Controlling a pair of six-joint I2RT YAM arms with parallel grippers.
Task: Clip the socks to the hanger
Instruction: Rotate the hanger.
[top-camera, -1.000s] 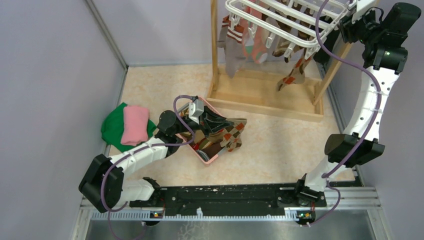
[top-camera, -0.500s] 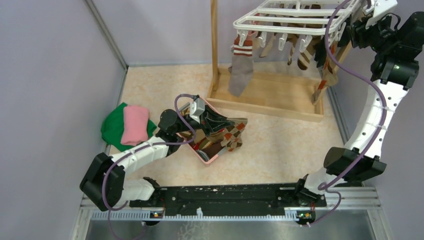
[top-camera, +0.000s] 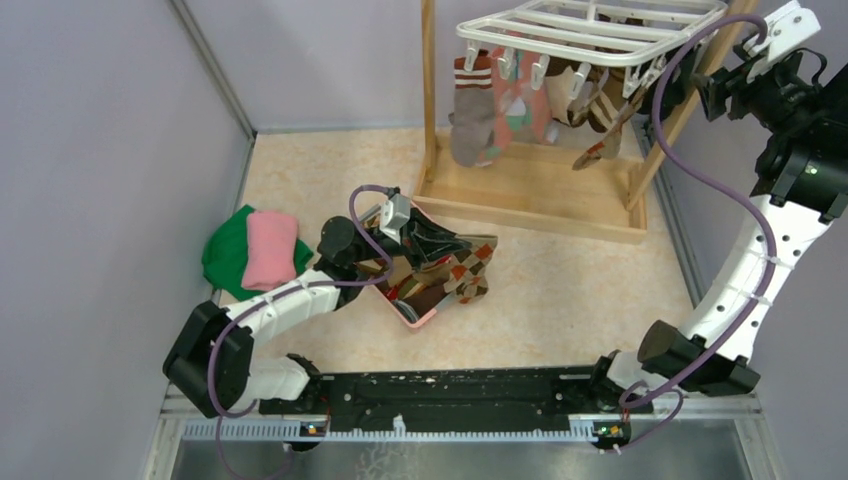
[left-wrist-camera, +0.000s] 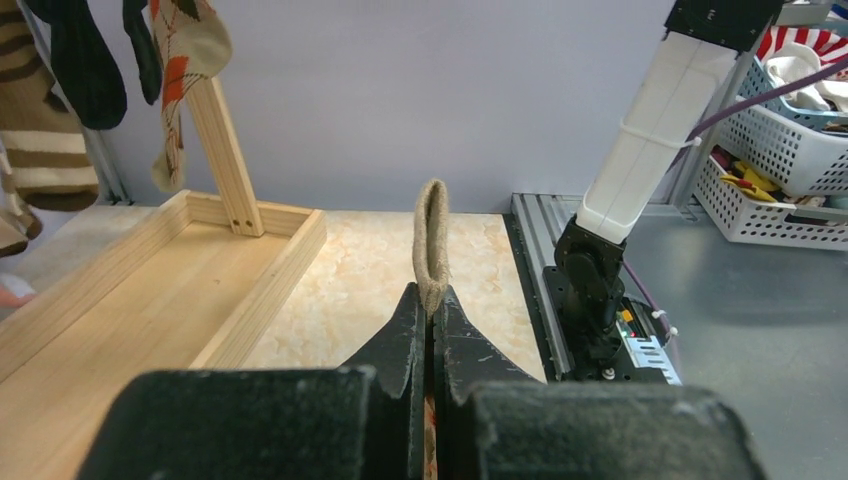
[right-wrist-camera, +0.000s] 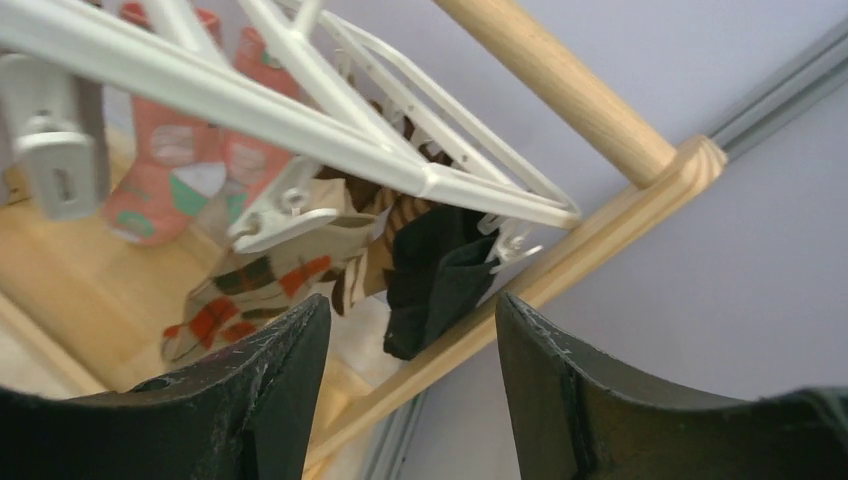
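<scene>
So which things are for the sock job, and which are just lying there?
For the job:
white plastic grid hanger with clips
soft socks hanging from it
brown-orange argyle sock pinched in the left end effector
wooden stand frame
pink plastic basket

Just lying about:
folded green cloth
folded pink cloth

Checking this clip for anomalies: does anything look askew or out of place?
The hanger looks tilted, and an argyle sock under it slants sideways instead of hanging straight, as if swinging. Nothing else stands out.

**Cropped and occluded items**
Hanger (top-camera: 560, 45): far side cut off by the top edge. Pink basket (top-camera: 420, 318): partly hidden beneath the left arm and the argyle sock (top-camera: 465, 275).
</scene>
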